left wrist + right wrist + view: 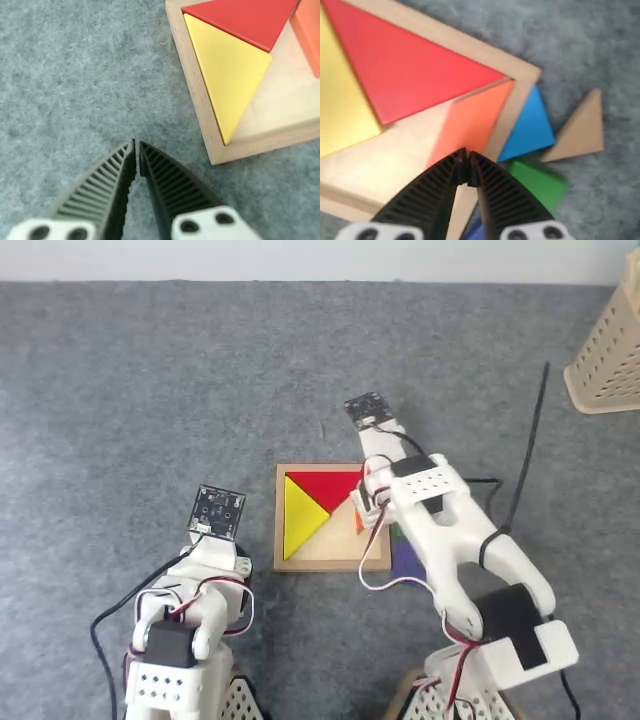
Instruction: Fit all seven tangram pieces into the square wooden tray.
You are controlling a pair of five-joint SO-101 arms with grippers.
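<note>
Right wrist view: the right arm's jaws, pressed together, point at the orange piece (470, 120) at frame centre, lying in the wooden tray (526, 80) against its rim and the red triangle (410, 70); blue piece (530, 125), green piece (540, 182) and tan triangle (580, 130) lie outside, right of frame. A push could ride orange up the rim or slide the tray over the desk (590, 45); the left arm's jaws, closed, hold nothing.

I see smooth, matt, pale wood on the tray (195, 75). The red piece (415, 65) and yellow piece (230, 70) look painted, faintly satin. The mat (150, 390) is fuzzy grey cloth. The left gripper (137, 145) is ribbed black plastic.
</note>
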